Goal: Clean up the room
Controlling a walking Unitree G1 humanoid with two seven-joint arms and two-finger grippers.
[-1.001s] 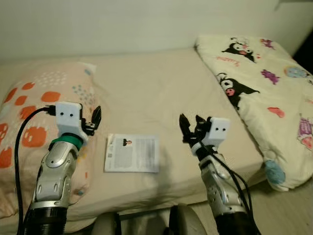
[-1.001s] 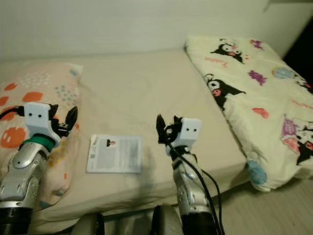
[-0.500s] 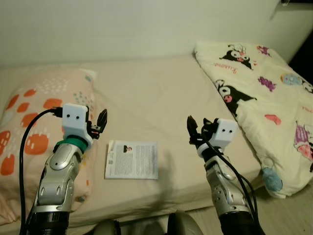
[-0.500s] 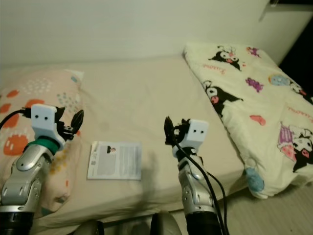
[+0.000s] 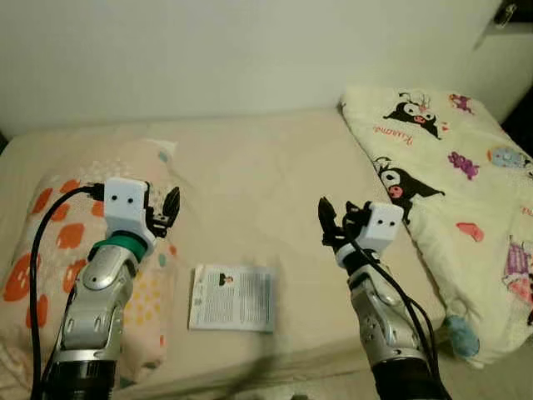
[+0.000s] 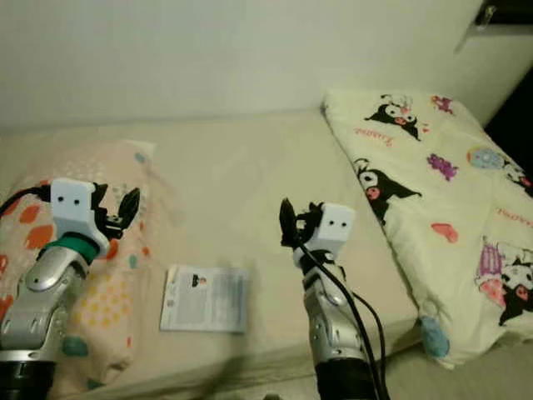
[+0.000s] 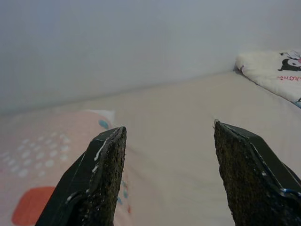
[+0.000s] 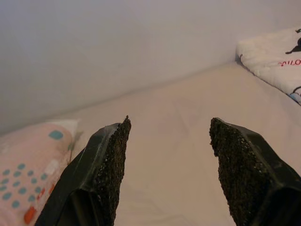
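A white printed booklet (image 5: 232,298) lies flat on the beige bed sheet (image 5: 258,183) between my two arms. My left gripper (image 5: 169,208) is raised above the edge of the pink pillow (image 5: 75,242) with orange and teal spots, left of the booklet. It is open and empty, its black fingers (image 7: 96,183) spread wide. My right gripper (image 5: 336,223) hovers over the sheet to the right of the booklet, open with nothing between its fingers (image 8: 101,169).
A folded cream quilt (image 5: 454,167) with cartoon characters covers the right side of the bed. A plain white wall (image 5: 250,58) runs behind the bed. The bed's front edge is just below the booklet.
The whole picture has shifted: the camera has tilted up and moved, so the bed's front edge sits lower. Both grippers stay raised and open, now higher than they were.
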